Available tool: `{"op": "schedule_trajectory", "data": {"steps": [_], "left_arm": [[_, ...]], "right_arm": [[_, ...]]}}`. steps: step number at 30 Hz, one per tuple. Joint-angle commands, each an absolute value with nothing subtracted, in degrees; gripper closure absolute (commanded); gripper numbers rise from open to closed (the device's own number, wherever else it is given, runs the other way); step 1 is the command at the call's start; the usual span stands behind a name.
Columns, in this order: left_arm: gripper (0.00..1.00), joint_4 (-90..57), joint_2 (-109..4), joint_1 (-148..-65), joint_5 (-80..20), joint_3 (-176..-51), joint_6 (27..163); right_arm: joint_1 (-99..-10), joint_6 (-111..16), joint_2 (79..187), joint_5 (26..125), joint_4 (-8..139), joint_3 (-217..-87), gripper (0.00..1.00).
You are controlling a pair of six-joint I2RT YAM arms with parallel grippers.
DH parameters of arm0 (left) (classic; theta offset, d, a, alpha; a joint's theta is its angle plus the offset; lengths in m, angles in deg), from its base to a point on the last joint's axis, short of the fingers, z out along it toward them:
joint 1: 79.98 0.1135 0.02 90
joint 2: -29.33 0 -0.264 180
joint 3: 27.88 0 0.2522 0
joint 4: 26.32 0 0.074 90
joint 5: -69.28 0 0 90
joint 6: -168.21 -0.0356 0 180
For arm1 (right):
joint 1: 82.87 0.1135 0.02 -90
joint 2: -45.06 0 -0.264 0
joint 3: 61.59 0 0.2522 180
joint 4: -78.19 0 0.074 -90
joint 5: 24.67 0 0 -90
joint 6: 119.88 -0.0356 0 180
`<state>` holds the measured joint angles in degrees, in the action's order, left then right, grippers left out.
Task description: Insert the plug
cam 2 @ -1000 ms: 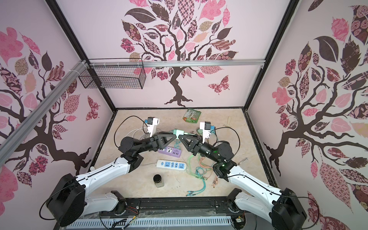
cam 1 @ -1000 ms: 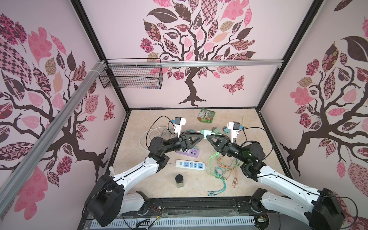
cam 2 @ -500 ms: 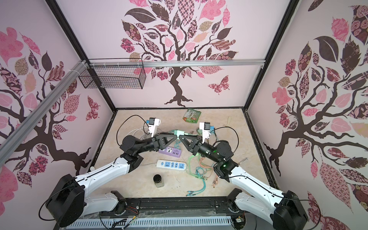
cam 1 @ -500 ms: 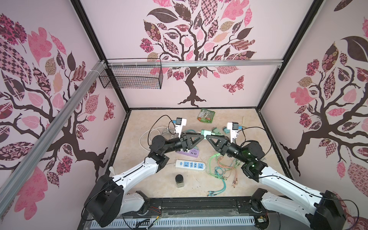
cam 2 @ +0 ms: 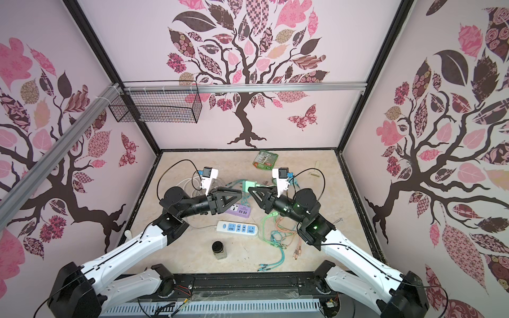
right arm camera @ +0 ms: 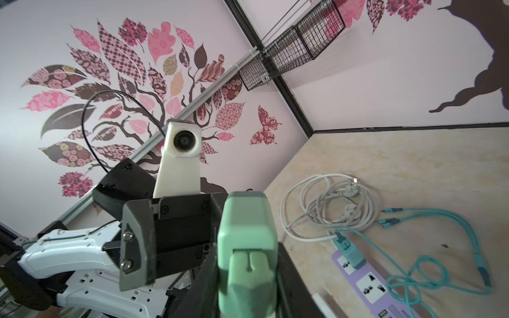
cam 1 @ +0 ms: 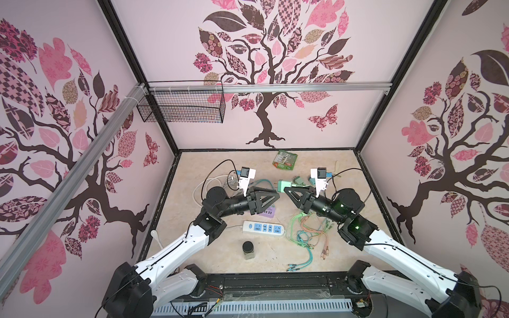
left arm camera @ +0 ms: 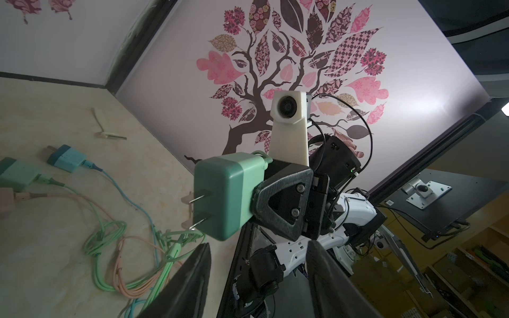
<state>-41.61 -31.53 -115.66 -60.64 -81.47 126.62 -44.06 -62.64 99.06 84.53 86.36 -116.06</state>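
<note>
The right gripper (cam 1: pixel 286 189) pinches the green plug (cam 1: pixel 281 185) in the air near the purple power strip (cam 1: pixel 268 213). The prongs face the left gripper (cam 1: pixel 275 196), whose jaws stand spread, clear of the plug. A teal connector (right arm camera: pixel 348 247) sits on the purple strip's end. A white power strip (cam 1: pixel 263 228) lies just beside the purple one, and tangled cables (cam 1: pixel 305 234) lie near.

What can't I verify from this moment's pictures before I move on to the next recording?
- Purple power strip: partly under the left gripper in both top views; cut off by the bottom edge in the right wrist view.
- Socket holes of the white power strip: too small in both top views.
</note>
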Motion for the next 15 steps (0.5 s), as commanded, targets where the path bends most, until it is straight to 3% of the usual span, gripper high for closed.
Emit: {"op": "schedule_trajectory", "data": {"steps": [1, 8, 15], "left_arm": [[0.41, -27.3, -28.1, -114.4, -55.2, -80.3, 120.6], [0.42, -13.1, -20.6, -107.0, -51.0, -76.5, 119.9], [0.42, -0.7, -17.3, -106.4, -44.6, -76.6, 116.3]], "right_arm": [[-44.1, -55.5, 101.5, 82.8, 77.0, -123.3, 0.86], [-44.1, -46.0, 110.6, 79.6, 63.1, -136.2, 0.87], [-45.8, -41.3, 119.1, 79.7, 59.0, -148.5, 0.87]]}}
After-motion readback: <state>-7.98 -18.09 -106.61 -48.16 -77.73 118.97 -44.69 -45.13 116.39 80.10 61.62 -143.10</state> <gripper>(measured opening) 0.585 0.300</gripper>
